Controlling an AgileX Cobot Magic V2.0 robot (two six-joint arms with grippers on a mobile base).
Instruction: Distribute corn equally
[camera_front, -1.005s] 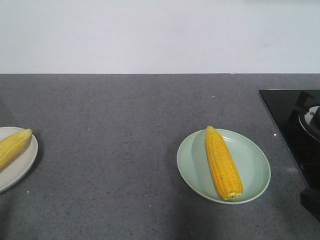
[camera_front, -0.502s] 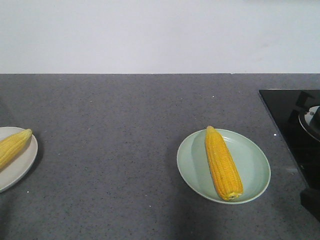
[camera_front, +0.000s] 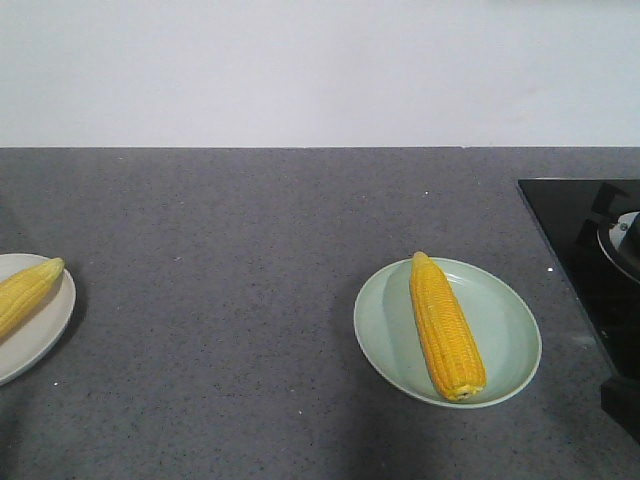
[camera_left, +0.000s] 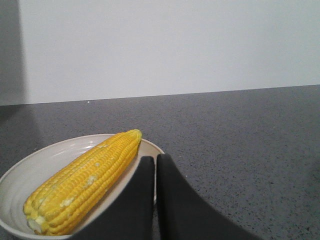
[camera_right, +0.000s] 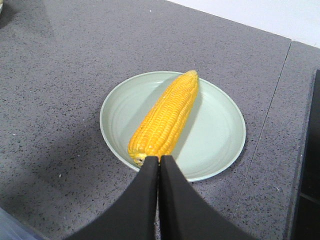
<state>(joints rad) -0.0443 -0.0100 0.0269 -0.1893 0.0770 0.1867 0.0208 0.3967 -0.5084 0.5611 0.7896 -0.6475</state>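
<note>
A grey speckled counter (camera_front: 250, 300) runs back to a white wall (camera_front: 320, 70), with a black cooktop (camera_front: 585, 260) set in at its right edge. Toward the right of the counter, just short of the cooktop, a pale green plate (camera_front: 505, 335) carries one corn cob (camera_front: 445, 325) lying left of the plate's middle, its point toward the wall and its blunt end near the front rim. At the counter's left edge a white plate (camera_front: 35, 335), cut off by the frame, holds a second corn cob (camera_front: 25, 290) whose tip points toward the counter's middle. Between the two plates lies a broad stretch of bare counter, and a wide bare band runs behind both to the wall. In the wrist views, the left gripper (camera_left: 155, 165) hangs at the white plate's right rim and the right gripper (camera_right: 159, 162) at the blunt end of the cob on the green plate; both have their jaws pressed together, grasping nothing.
</note>
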